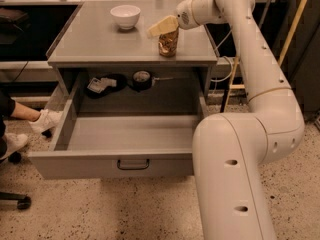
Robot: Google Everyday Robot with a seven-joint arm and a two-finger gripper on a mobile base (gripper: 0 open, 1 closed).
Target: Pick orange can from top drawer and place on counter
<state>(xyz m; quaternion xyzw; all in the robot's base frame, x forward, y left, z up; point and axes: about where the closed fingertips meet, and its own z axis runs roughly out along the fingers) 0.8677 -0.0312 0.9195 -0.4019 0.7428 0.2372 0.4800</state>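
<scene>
Placement step: orange can (168, 44) stands upright on counter (95, 46) directly under gripper (162, 27), gripper is open; next move, by judgement, needs a straight lift clear.

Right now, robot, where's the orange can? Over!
Gripper at orange can, by its top. Can upright on counter; top drawer open. White bowl apart, clear.
</scene>
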